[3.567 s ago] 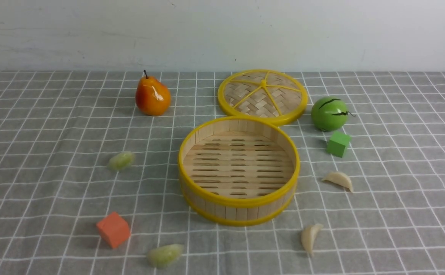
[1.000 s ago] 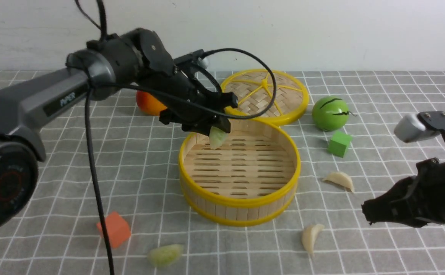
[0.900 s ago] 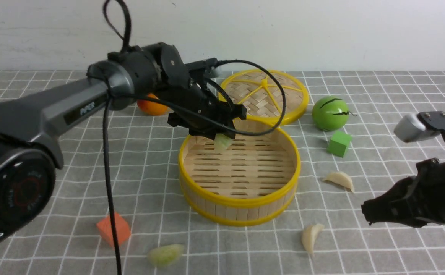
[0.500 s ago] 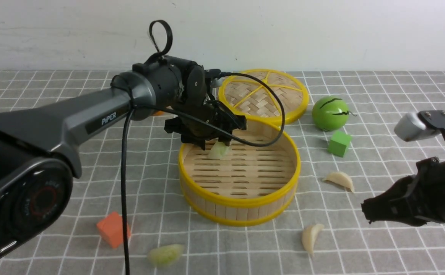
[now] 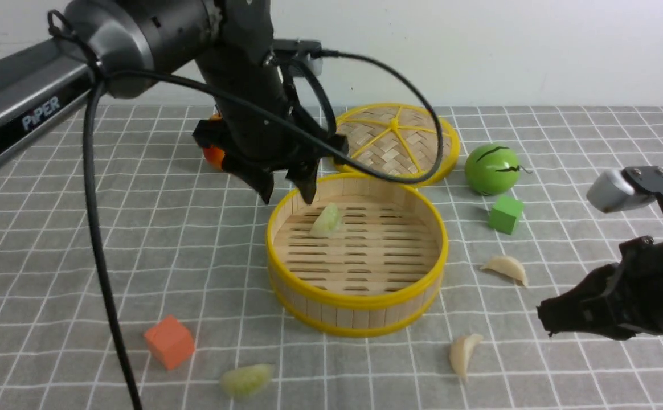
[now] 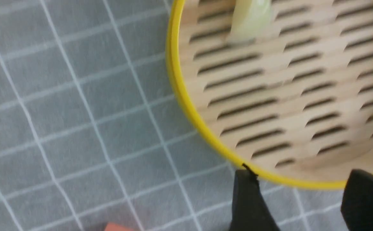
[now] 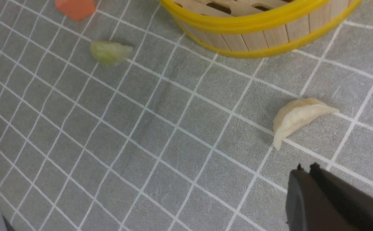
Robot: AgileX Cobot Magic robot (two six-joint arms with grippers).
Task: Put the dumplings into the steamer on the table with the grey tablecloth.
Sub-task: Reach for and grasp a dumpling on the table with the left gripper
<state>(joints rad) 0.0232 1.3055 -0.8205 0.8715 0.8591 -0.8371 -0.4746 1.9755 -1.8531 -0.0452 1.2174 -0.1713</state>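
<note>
- Left jaws stand apart, empty, over the far-left rim of the steamer (image 5: 357, 300); a green dumpling (image 5: 327, 221) lies inside, just below them.
- Right jaws are closed, empty, near a white dumpling (image 5: 461, 352) on the worktop (image 5: 81, 256).
- Second green dumpling (image 5: 246, 380) lies front-left of the steamer.

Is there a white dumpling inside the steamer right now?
No, only a pale green dumpling lies inside the steamer, on its slatted floor.
</note>
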